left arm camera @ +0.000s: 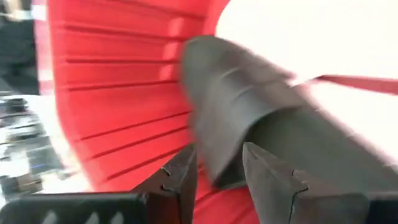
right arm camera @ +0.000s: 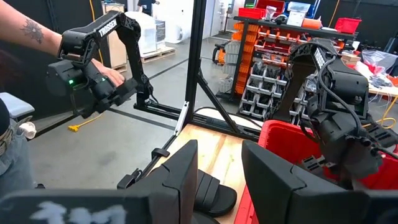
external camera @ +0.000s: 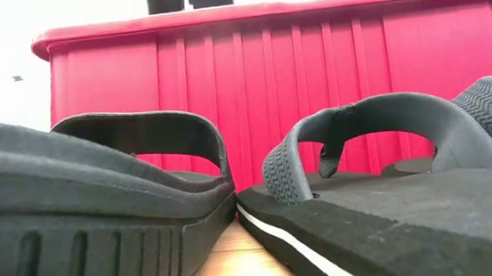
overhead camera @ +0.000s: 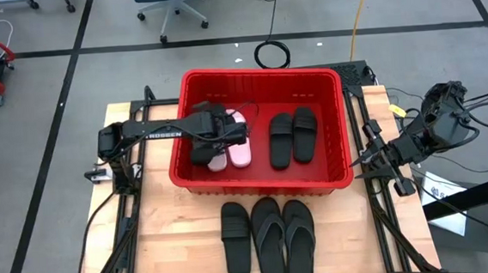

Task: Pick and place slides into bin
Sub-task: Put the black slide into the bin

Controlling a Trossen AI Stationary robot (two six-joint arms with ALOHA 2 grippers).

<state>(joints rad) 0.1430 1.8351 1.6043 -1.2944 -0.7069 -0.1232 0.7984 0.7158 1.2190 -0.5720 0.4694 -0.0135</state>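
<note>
The tabletop (overhead camera: 174, 245) carries the red bin (overhead camera: 257, 77) toward its twelve o'clock half. Inside the bin, a black wide-strap pair (overhead camera: 293, 137) lies at about three o'clock of its floor, and a pink pair (overhead camera: 232, 148) lies at about nine o'clock, partly under the left arm. On bare wood at six o'clock of the bin, three slides wait side by side: one black wide-strap slide (overhead camera: 236, 239) and the black thong pair (overhead camera: 284, 235).

The left end effector (overhead camera: 212, 137) hangs over the bin's nine o'clock side, its fingers (left arm camera: 180, 180) part open and empty, with a black slide (left arm camera: 249, 124) already let go beside the pink pair; in the high view this slide is a dark shape under the arm. The right end effector (right arm camera: 217, 180) waits over the tabletop's three o'clock edge, fingers apart and holding nothing.

By my count five slides are already binned, and three are left on the tabletop
</note>
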